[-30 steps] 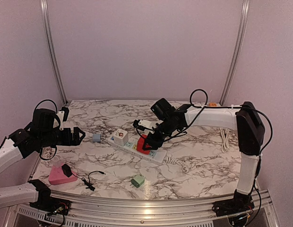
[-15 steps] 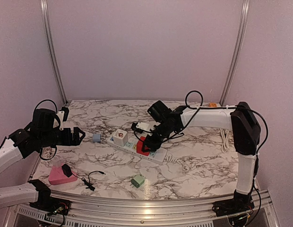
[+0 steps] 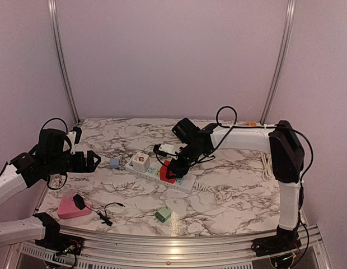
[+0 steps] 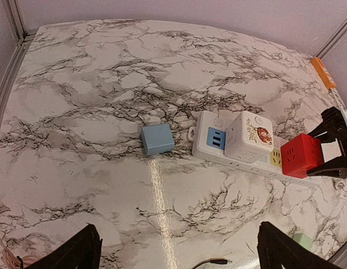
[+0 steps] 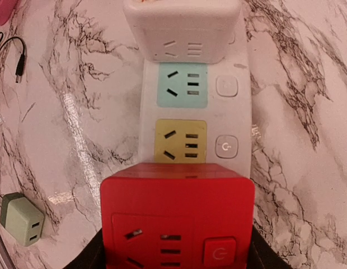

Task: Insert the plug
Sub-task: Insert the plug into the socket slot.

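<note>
Right wrist: right jaws grip red cube plug (image 5: 177, 218) at power strip (image 5: 236, 115); left jaws wide open, empty.

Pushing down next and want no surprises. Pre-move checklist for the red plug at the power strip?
1. Red plastic cube plug held between the fingers of the right gripper: ok.
2. Plug squared with the white plastic power strip, next to its yellow socket: ok.
3. Prongs seated in a socket: cannot tell, hidden under the cube.
4. White cube adapter apart from the plug: ok.
5. Left gripper open, away from the strip: ok.
</note>
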Robot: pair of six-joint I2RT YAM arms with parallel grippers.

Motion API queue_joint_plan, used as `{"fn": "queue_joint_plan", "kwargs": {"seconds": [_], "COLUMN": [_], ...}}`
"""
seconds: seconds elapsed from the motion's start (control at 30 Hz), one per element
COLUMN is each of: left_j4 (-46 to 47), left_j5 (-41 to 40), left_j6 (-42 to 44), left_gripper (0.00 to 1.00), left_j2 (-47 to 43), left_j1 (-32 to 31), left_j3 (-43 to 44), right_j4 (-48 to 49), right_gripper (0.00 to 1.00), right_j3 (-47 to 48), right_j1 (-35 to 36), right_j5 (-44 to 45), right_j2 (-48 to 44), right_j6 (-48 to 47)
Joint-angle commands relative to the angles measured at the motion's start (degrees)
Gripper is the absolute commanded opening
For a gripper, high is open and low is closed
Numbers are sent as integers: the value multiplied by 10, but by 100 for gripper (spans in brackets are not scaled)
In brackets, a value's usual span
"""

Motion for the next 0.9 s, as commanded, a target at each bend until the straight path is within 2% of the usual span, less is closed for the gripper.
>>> {"fn": "queue_joint_plan", "kwargs": {"seconds": [0.0,0.1,0.33,0.7,0.8,0.87], "left_j4": [-3,-3,-3,-3,-3,-3], "left_j5": [-3,-5,-6,-5,-9,-10], "left_j6": [4,3,2,2,1,2], "left_gripper": [99,99,99,99,99,99], "left_j2": [-4,-4,-3,1,1,2], "left_j1": [3,3,3,3,4,4], "left_j3": [-5,-6,-6,-6,-7,-7], "right_j4": [-67,-77,-57,-49,-42,-31], "right_gripper": [0,0,27,52,65,79], "right_j3": [-33,-27,-34,15,31,37], "right_j1": [1,3,2,-2,-5,-6], "right_j5": [42,61,45,54,55,51], "right_j2": [82,86,47,-13,-27,-42], "right_j6": [-3,-3,7,22,31,36]}}
